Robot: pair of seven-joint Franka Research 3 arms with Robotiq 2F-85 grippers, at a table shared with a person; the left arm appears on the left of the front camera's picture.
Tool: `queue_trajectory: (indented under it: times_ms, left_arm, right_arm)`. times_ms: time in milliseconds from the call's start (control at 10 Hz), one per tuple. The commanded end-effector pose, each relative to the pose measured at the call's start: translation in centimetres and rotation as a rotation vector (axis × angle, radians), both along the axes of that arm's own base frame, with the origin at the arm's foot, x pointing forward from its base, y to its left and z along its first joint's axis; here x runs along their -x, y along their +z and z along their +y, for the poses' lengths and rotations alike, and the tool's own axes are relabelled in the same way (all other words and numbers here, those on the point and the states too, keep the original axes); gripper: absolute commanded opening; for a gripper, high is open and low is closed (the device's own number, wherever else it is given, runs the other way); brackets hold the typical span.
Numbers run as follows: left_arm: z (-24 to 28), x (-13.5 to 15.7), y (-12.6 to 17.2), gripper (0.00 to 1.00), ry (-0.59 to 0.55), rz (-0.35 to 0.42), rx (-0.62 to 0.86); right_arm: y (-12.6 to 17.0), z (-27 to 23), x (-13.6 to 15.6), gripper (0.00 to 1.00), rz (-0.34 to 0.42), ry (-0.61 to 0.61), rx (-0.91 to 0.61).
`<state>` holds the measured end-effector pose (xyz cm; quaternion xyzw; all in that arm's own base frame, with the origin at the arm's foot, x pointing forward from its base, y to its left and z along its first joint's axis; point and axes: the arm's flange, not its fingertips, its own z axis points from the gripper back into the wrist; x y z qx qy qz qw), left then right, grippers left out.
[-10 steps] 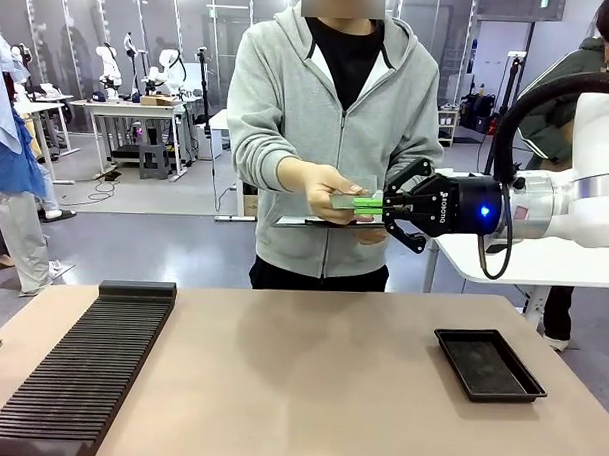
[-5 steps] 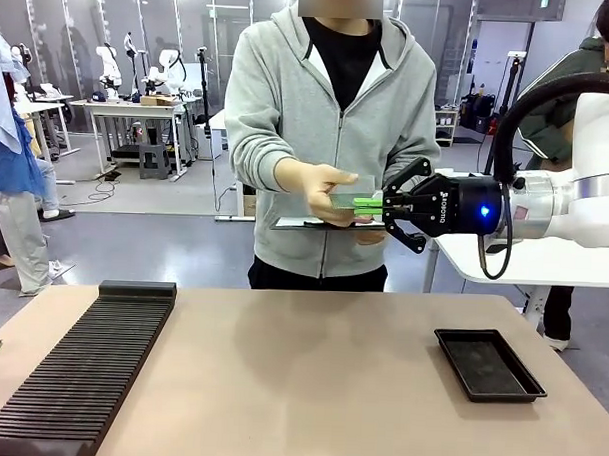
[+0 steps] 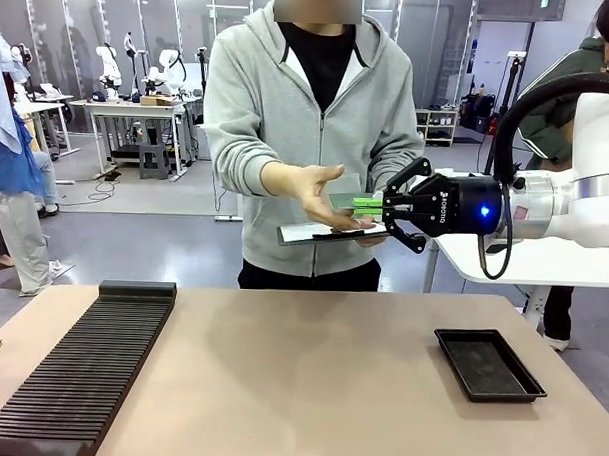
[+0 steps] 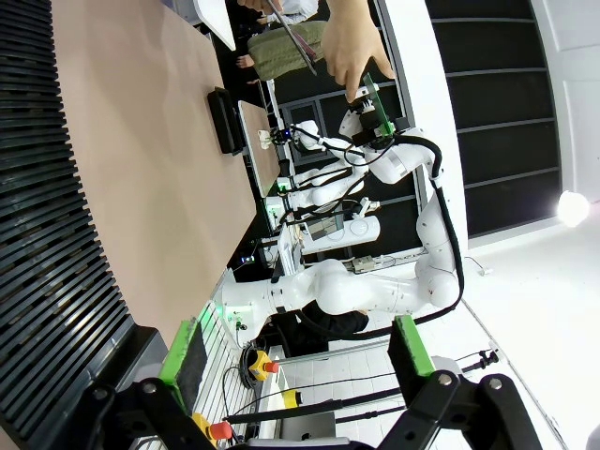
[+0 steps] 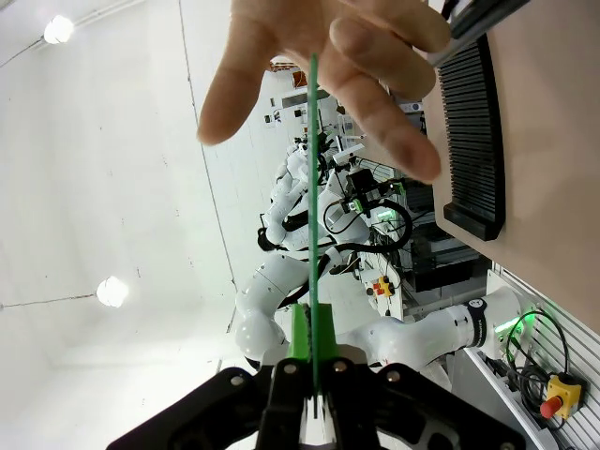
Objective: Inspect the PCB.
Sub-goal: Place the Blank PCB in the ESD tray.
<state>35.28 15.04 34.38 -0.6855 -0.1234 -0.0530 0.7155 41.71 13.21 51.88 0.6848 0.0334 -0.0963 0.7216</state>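
The PCB [image 3: 343, 200] is a thin green board held level in the air above the table's far edge. My right gripper [image 3: 373, 204] is shut on its near end. In the right wrist view the PCB [image 5: 312, 187] is edge-on, a thin green line rising from the right gripper [image 5: 312, 354]. A person's open hand [image 3: 316, 188] is at the board's far end, with fingers [image 5: 375, 75] spread to either side of it. I cannot tell whether they touch it. My left gripper [image 4: 298, 349] is open and holds nothing, above the table's left side.
The person's other hand holds a flat tablet [image 3: 314, 233] just under the PCB. On the brown table [image 3: 299, 388] a black ridged rack [image 3: 90, 366] lies at the left. A shallow black tray [image 3: 488, 363] lies at the right.
The person's hand, closed on the PCB a second ago, has opened and drawn back a little. The person has shifted to picture left. My right gripper has held still.
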Motion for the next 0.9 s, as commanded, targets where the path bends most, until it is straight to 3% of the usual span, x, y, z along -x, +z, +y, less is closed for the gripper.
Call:
queue_trajectory:
  times_ms: [0, 800]
  left_arm:
    - [0.10, 0.12, 0.04, 1.00, -0.002, 0.003, -0.004]
    - [0.10, 0.12, 0.04, 1.00, -0.002, 0.003, -0.004]
  right_arm:
    - [0.14, 0.09, 0.04, 0.00, -0.003, 0.001, 0.000]
    - [0.14, 0.09, 0.04, 0.00, -0.003, 0.001, 0.000]
